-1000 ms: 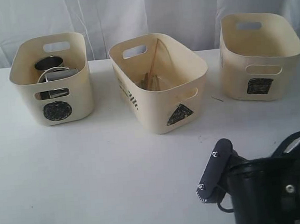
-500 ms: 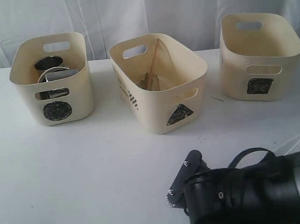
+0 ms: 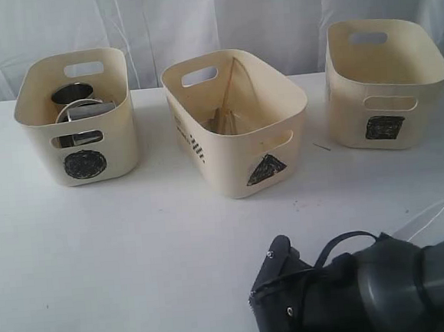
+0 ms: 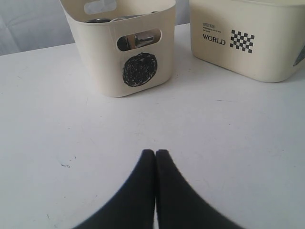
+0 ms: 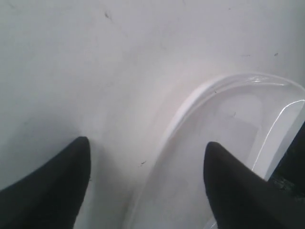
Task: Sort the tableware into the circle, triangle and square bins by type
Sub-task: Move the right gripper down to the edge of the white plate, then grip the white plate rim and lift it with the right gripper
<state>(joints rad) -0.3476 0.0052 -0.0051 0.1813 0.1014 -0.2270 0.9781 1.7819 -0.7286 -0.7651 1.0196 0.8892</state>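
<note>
On the right of the table (image 3: 136, 242) lies the plate (image 5: 228, 119), its rim passing between the right gripper's (image 5: 147, 143) wide-apart fingers (image 5: 57, 186): one over plate, one over bare table. Left gripper (image 4: 155, 152) is pressed together, empty.

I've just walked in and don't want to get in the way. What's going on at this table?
The robot is sorting tableware into three marked tubs. Its right gripper is open, straddling the rim of the white plate, not yet closed. The left gripper is shut and empty, facing the circle bin, which holds steel cups. Chopsticks lean in the triangle bin. Nothing shows in the square bin.
</note>
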